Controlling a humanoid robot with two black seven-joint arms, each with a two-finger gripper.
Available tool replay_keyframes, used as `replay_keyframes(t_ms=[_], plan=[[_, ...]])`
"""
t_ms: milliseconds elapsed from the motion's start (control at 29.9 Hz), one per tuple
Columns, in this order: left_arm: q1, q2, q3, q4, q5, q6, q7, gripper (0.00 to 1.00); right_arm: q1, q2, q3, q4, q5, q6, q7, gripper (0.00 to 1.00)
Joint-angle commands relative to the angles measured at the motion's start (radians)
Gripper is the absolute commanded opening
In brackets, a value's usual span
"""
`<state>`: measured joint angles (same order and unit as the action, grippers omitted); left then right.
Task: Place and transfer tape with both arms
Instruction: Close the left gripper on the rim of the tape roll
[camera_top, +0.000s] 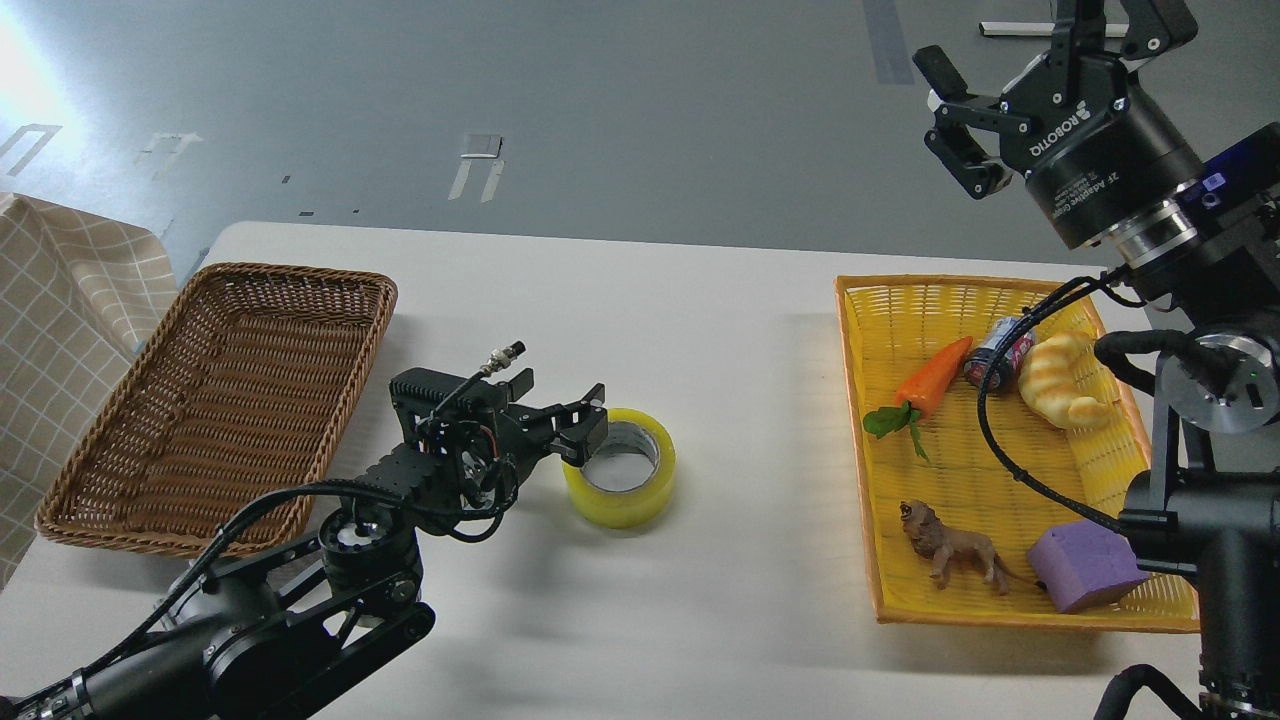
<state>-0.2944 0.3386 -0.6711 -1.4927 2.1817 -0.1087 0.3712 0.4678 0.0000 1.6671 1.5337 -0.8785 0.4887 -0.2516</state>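
Note:
The yellow tape roll (626, 498) lies flat on the white table (700, 330), its grey core facing up. My left gripper (560, 412) is open and low over the table at the roll's left rim. One finger overlaps the rim's top edge; I cannot tell whether it touches. My right gripper (1040, 60) is open and empty, raised high at the upper right, above the far end of the yellow basket and far from the tape.
An empty brown wicker basket (220, 390) sits at the left. A yellow basket (858, 450) at the right holds a carrot (930, 375), a can (995, 350), a croissant (1060, 380), a toy lion (950, 550) and a purple block (1085, 565). Checked cloth (60, 320) hangs at the far left.

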Motion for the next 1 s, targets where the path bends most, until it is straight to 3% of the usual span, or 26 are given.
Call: replay_keyframes(t_ms=[0, 267, 969], plan=[[-0.002, 0.002, 0.004, 0.025, 0.000, 0.000, 0.000, 0.84, -0.001, 0.000, 0.006, -0.001, 0.000, 0.000, 0.000, 0.99], [-0.015, 0.013, 0.036, 0.061, 0.000, 0.000, 0.000, 0.84, -0.012, 0.000, 0.017, 0.000, 0.001, 0.000, 0.000, 0.99], [-0.022, 0.016, 0.077, 0.008, 0.000, 0.000, -0.001, 0.85, -0.040, 0.000, 0.019, -0.001, 0.000, 0.000, 0.000, 0.99]])
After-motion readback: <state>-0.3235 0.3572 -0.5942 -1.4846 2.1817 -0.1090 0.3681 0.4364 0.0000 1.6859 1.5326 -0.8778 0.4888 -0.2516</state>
